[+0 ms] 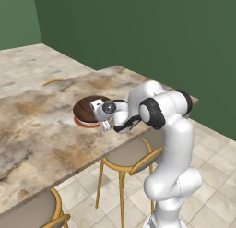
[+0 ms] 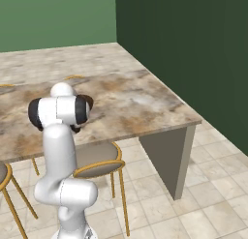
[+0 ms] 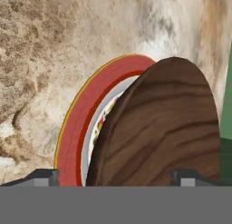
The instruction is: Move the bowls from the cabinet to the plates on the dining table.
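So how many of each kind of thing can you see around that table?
Bowl: 1
Plate: 1
Table: 1
Stools: 4
Total: 7

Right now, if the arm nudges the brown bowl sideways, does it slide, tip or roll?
Probably slides: the brown bowl leans at an angle on the red-rimmed plate, which looks smooth. Likely rigid, going by the wood grain. Rolling seems unlikely unless it tips over the rim.

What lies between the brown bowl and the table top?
A red-rimmed plate lies under the brown bowl, on the table. The hand view shows it best; the left base view shows its red edge below the bowl.
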Robot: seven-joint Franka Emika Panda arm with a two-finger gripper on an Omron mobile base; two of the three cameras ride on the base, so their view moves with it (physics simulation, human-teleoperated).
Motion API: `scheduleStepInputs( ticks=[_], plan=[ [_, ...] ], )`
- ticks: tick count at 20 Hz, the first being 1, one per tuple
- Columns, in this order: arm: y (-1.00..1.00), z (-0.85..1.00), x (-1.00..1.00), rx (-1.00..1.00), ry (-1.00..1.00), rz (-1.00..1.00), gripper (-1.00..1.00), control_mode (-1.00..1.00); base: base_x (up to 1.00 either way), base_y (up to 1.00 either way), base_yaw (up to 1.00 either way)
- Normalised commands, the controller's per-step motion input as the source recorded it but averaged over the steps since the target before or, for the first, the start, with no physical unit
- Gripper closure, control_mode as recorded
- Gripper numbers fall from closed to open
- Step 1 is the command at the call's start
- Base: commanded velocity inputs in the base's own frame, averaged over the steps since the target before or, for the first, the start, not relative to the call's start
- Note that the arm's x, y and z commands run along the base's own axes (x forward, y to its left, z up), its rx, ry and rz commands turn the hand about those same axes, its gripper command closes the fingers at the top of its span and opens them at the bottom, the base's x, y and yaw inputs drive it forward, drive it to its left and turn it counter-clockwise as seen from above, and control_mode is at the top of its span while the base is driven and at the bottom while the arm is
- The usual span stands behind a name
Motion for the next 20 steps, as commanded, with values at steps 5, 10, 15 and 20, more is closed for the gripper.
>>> scheduleStepInputs(
  ticks=[5, 10, 15, 20],
  plan=[
    [0.0, 0.44, -0.06, 0.0, -0.05, 0.17, -1.0, -1.0, 0.0, 0.0, 0.0],
    [0.0, 0.34, -0.2, -0.01, -0.04, 0.12, -1.0, -1.0, 0.0, 0.0, 0.0],
    [0.0, 0.65, -0.23, 0.0, -0.05, 0.0, -1.0, -1.0, 0.0, 0.0, 0.0],
    [0.06, 0.84, -0.34, 0.0, -0.08, -0.17, -1.0, -1.0, 0.0, 0.0, 0.0]
  ],
)
